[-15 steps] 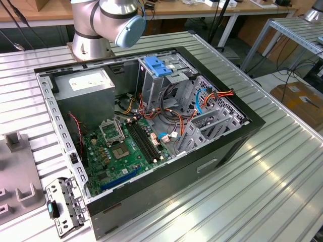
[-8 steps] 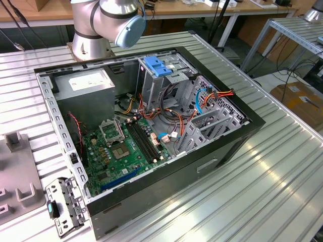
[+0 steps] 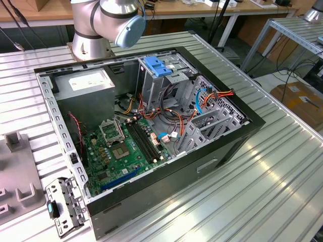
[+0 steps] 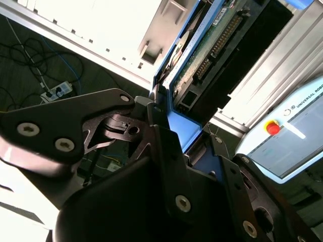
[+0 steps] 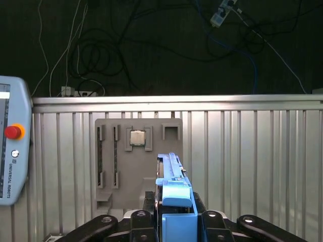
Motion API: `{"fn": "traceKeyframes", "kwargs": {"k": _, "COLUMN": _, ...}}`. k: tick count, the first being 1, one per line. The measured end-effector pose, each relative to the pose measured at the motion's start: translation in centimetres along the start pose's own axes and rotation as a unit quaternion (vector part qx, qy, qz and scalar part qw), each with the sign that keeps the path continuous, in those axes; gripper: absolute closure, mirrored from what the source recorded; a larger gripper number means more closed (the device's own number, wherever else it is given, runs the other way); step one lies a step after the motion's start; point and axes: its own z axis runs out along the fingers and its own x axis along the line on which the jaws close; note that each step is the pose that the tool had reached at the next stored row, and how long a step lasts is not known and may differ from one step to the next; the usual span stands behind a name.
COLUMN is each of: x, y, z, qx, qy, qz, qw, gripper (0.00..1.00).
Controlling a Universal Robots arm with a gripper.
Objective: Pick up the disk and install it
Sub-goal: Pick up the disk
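Grey fixture plate: on the ribbed aluminium surface at the exterior view's left, near the case.
Open black computer case: mid-surface; green motherboard on its floor, blue plastic latch atop the metal drive cage; bare ribbed surface flanks it on the exterior view's right.
Flat rectangular disk in a blue plastic frame: second wrist view shows its green circuit-board face; in the first wrist view the disk stands edge-on before the fixture plate.
Black gripper: pinching the disk between its fingers in both wrist views.
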Motion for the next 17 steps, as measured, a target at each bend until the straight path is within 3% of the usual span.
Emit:
{"fn": "traceKeyframes", "kwargs": {"k": 8, "x": -0.01, "y": -0.77, "z": 0.01, "qx": 0.0000, "qy": 0.0000, "qz": 0.000, "qw": 1.00000, "gripper": 0.63}}
{"fn": "traceKeyframes", "kwargs": {"k": 17, "x": 0.00, "y": -1.23, "z": 0.01, "qx": 0.0000, "qy": 0.0000, "qz": 0.000, "qw": 1.00000, "gripper": 0.63}}
